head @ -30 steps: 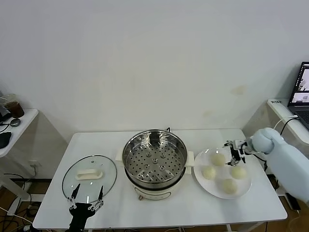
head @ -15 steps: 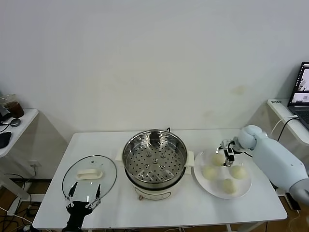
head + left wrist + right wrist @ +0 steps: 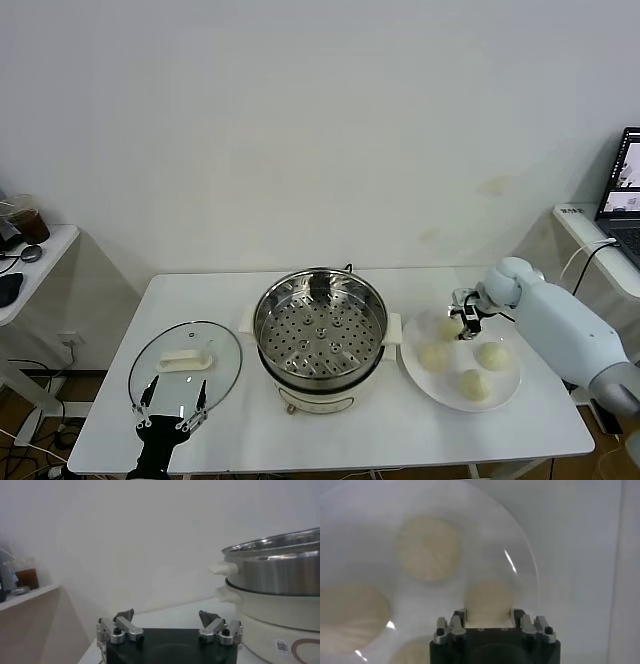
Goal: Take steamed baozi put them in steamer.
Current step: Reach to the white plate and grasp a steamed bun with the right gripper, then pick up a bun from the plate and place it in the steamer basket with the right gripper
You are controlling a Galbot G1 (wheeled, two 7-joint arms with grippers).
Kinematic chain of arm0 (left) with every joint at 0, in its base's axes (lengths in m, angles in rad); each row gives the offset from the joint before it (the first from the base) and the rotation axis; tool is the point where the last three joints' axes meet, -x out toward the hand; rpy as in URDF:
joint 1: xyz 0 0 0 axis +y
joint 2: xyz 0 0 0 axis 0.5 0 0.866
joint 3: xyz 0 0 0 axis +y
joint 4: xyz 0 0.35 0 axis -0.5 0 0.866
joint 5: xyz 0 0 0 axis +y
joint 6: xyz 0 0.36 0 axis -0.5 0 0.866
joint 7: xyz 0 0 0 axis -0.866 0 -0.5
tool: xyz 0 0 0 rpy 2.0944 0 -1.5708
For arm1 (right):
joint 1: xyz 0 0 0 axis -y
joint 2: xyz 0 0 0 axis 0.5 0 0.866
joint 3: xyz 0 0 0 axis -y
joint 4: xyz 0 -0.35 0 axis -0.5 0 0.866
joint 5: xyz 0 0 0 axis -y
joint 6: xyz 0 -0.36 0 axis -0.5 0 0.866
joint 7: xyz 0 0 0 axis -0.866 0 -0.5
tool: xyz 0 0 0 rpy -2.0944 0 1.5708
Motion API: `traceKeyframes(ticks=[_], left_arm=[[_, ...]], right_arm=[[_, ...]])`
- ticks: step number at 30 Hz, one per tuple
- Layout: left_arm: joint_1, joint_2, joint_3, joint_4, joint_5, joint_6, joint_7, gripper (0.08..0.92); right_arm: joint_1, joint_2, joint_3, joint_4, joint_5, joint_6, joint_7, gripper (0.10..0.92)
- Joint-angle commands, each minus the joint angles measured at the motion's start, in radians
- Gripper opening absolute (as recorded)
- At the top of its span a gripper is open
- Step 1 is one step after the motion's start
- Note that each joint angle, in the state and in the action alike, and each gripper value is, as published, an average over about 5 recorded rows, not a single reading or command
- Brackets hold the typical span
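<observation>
The steamer [image 3: 320, 330] stands in the middle of the table with its perforated tray bare; its side shows in the left wrist view [image 3: 280, 575]. Four baozi lie on a white plate [image 3: 412, 372] to its right. My right gripper [image 3: 464, 322] has closed on the back baozi [image 3: 449, 327], apart from the others [image 3: 432, 356] [image 3: 492, 354]. In the right wrist view the gripper [image 3: 489, 614] straddles that baozi [image 3: 487, 596], one finger close on each side, and it still rests on the plate [image 3: 520, 555]. My left gripper [image 3: 172, 405] is parked open and empty at the front left, as the left wrist view [image 3: 166, 617] shows.
A round glass lid [image 3: 186, 362] with a white handle lies flat at the table's left, just behind my left gripper. A laptop [image 3: 625, 190] sits on a side surface at the far right. A small side table [image 3: 30, 260] stands at the far left.
My right gripper has closed on the back baozi. My left gripper has shifted slightly left.
</observation>
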Motion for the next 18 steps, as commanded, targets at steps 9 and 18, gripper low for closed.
traceKeyframes(ticks=[9, 18], left_arm=[[-0.012, 0.017, 0.005, -0.004, -0.016, 0.0, 0.003, 0.823], [-0.024, 0.041, -0.005, -0.008, -0.037, -0.005, 0.007, 0.823]], right_arm=[[0.412, -0.111, -0.244, 0.199, 0.37, -0.001, -0.066, 0.552], [0.776, 0.076, -0.572, 0.222, 0.603, 0.129, -0.082, 0.551]])
